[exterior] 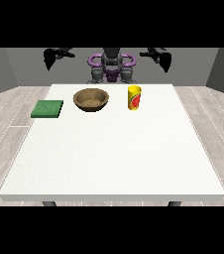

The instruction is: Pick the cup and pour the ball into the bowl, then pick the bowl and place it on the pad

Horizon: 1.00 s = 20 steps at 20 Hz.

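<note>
- Cup: yellow with a red mark, standing upright on the white worktop, towards the robot's edge and a little to the view's right of centre. Its long axis is vertical and its mouth faces up. No ball can be made out inside it from this view.
- Bowl: brown, mouth up, just beside the cup on the view's left, with bare worktop between them; they do not touch.
- Pad: green and flat, at the worktop's left edge in the view, beyond the bowl and apart from it.
- Hand at the view's right: raised above and behind the worktop's far edge, to the view's right of the cup. The cup lies below it, nearer the camera and slightly towards the view's left. It holds nothing; whether its fingers are apart or together cannot be told.
- Hand at the view's left: raised likewise, on the bowl's and pad's side, well apart from the cup. It holds nothing, and the state of its fingers cannot be told either.
- Governing relation: the hand at the view's right is judged the nearer to the cup, so the pick would fall to it, descending forward to meet the upright wall from the side. The pour would then tip towards the view's left, over the bowl.
- Progress: judged to be at the outset; cup, bowl and pad are all untouched.
</note>
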Available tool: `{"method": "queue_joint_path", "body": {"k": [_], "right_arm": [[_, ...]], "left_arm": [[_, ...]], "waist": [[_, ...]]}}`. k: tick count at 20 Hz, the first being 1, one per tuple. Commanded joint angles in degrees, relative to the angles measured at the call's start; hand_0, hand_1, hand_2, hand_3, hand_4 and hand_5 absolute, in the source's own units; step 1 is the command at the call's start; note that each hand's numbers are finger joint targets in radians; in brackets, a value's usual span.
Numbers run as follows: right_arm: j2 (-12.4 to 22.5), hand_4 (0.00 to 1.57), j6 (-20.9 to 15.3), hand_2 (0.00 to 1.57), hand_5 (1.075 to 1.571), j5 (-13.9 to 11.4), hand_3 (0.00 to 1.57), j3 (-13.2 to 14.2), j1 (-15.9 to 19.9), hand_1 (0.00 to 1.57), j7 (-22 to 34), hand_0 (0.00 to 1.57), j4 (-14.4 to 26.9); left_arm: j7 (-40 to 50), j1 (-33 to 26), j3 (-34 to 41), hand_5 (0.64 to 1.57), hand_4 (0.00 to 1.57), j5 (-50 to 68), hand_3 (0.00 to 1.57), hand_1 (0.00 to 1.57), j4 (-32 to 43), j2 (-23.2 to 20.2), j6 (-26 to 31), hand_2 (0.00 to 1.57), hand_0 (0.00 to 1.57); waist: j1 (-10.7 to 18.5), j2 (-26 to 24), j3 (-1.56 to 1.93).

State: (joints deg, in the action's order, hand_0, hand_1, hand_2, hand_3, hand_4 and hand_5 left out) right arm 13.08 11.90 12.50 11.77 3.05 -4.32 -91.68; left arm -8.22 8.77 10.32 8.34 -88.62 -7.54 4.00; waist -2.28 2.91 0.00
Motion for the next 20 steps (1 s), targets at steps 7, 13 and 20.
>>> {"method": "queue_joint_path", "body": {"k": [7,13,20], "right_arm": [[0.71,0.0,2.09,0.0,1.571,0.17,0.0,1.72,3.67,0.0,-3.92,0.0,4.91],[-0.16,0.0,3.2,0.0,1.57,-1.23,0.0,1.21,3.79,0.0,-8.73,0.0,7.66],[0.24,0.0,4.37,0.0,1.571,-0.82,0.0,2.06,3.53,0.0,-8.8,0.0,9.67]], "left_arm": [[-17.32,3.46,-3.45,1.52,0.0,-7.27,0.0,0.0,17.19,6.75,-5.35,0.0,0.0],[-28.79,7.51,-1.95,1.519,0.0,-8.31,0.0,0.0,29.98,7.47,-9.15,0.0,0.0],[-35.58,11.61,-0.05,1.52,0.0,-8.31,0.0,0.0,42.53,6.13,-10.0,0.0,0.0]], "waist": [[-2.12,4.05,-0.01],[-3.5,7.92,-0.01],[-3.24,6.07,-0.01]]}}
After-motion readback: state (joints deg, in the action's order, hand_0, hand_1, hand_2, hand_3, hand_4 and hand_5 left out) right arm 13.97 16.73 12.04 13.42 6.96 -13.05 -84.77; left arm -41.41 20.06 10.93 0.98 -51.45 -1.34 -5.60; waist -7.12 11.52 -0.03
